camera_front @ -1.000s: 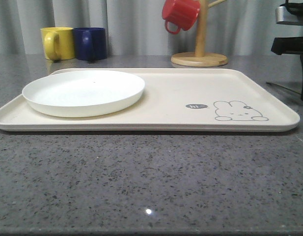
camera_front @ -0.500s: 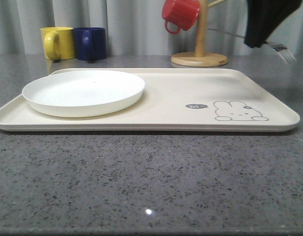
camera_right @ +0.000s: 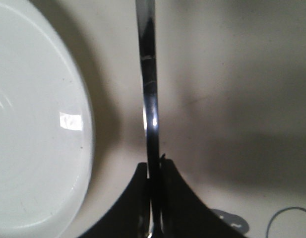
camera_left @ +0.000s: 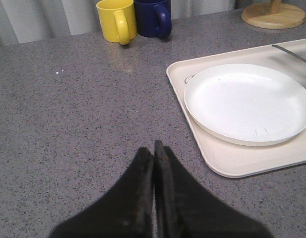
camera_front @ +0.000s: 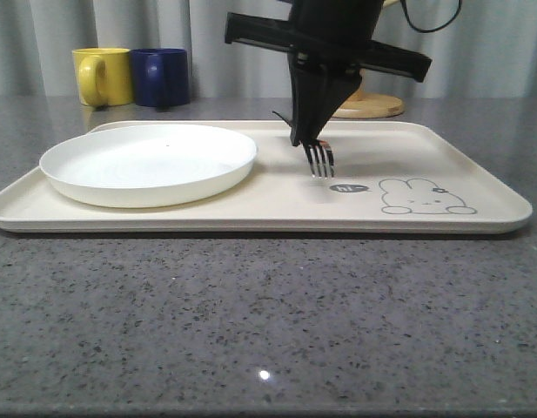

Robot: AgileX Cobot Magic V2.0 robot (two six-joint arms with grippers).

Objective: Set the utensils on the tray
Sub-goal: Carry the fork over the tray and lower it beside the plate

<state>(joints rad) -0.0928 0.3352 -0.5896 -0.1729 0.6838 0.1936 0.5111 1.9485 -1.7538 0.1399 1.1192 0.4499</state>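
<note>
The right end effector [camera_front: 310,139] hangs over the middle of the cream tray [camera_front: 477,174], pinched tight on a silver fork [camera_front: 319,158] whose tines point down toward the front edge, just above the little "hi" bubble [camera_front: 349,187]. From where I stand the fork looks a touch clear of the tray, between the white plate [camera_front: 149,163] and the rabbit drawing [camera_front: 422,198], though I can't tell how much air is left under the tines. So this seems to be the setting-down step for the fork. The next move, I'd judge, calls for a short descent until the metal rests flat, then parting the fingers without dragging it into the plate.

The right wrist view gives what the front one hides: the fork handle [camera_right: 148,84] running straight out from the closed fingers, beside the plate's rim [camera_right: 88,124] but not touching it.

The left wrist view shows the left end effector [camera_left: 153,151] off to the side over bare grey table [camera_left: 68,124], its fingers pressed together on nothing, with the yellow mug [camera_left: 116,20] and navy mug [camera_left: 153,17] beyond.
</note>
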